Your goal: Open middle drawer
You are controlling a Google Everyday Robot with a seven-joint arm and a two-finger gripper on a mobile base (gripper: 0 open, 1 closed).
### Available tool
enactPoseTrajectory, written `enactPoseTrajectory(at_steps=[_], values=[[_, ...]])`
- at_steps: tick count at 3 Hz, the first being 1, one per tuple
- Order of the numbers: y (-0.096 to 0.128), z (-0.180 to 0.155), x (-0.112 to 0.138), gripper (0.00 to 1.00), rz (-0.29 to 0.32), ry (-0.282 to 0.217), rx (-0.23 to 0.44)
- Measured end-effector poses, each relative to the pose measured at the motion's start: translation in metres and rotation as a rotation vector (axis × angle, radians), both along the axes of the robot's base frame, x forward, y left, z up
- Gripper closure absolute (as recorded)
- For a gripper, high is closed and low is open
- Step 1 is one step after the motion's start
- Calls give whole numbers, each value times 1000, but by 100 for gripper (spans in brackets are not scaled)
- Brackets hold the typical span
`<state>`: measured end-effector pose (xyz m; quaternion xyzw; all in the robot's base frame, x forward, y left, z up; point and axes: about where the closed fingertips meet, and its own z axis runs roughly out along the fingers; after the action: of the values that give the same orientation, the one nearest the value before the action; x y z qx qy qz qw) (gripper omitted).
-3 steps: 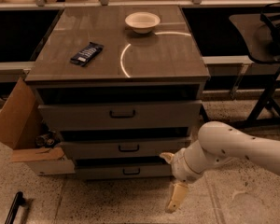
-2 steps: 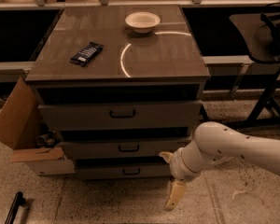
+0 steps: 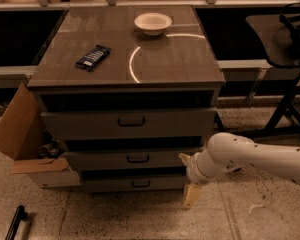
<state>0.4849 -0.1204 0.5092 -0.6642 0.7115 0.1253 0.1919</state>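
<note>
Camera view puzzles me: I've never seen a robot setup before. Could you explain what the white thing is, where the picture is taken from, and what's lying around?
The white tube coming in from the right is the robot's single arm. At its tip is the end effector, the two-fingered grasping part. It sits low, by the right end of the middle drawer, open and holding nothing. The one camera looks down at the front of a grey three-drawer cabinet; where it is mounted isn't known. On the cabinet's top are a white bowl and a dark wrapped packet. A cardboard box stands on the floor at the cabinet's left.
</note>
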Motion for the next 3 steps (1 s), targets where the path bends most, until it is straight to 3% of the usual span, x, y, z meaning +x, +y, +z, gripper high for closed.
enactPoseTrajectory(at_steps=[2, 3], values=[[-14, -38, 55, 0, -20, -64, 17], [-8, -41, 77, 0, 7, -107, 33]])
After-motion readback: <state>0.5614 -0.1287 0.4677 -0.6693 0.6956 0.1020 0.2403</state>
